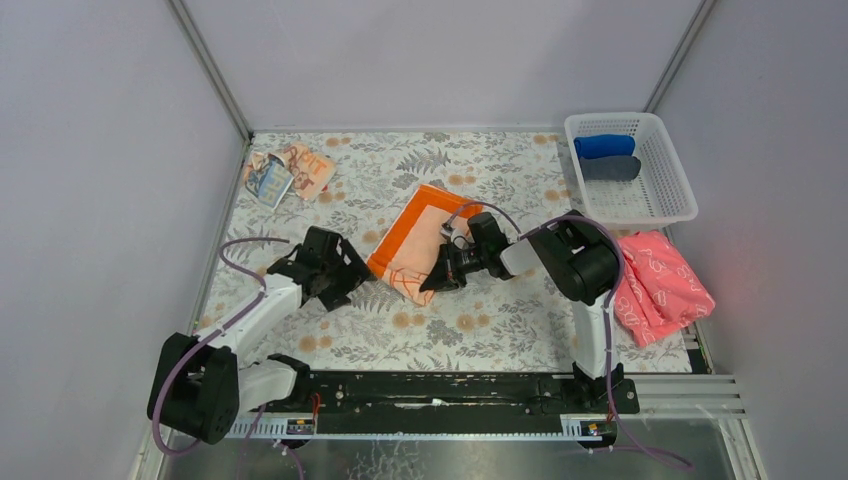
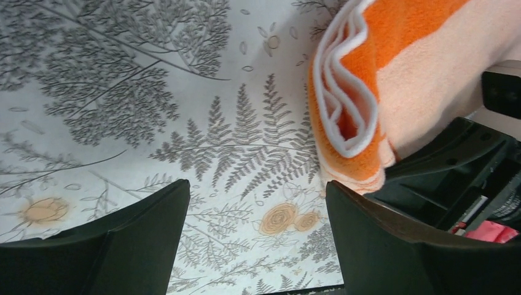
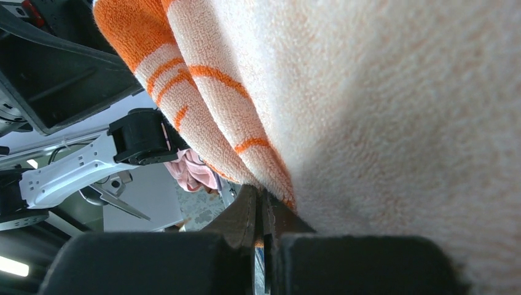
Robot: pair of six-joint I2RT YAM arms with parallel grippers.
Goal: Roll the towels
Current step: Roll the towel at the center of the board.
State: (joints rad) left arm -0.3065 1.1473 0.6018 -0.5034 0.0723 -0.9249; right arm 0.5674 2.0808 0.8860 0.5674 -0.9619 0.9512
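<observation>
The orange-bordered towel (image 1: 420, 235) with a cream centre lies folded in the middle of the mat. My right gripper (image 1: 436, 280) is at its near edge. In the right wrist view the towel (image 3: 381, 110) hangs against the right gripper (image 3: 261, 193), whose jaws are shut with a sliver of orange edge between them. My left gripper (image 1: 352, 284) is open and empty just left of the towel's near corner. In the left wrist view the gripper (image 2: 257, 184) is low over the mat, and the towel's layered corner (image 2: 405, 74) sits by the right finger. The pale peach lettered towel (image 1: 290, 172) lies crumpled at the back left.
A white basket (image 1: 680, 170) at the back right holds a blue roll (image 1: 605, 146) and a dark grey roll (image 1: 610, 168). A pink patterned cloth (image 1: 660, 285) lies at the mat's right edge. Grey walls close in the left, back and right sides.
</observation>
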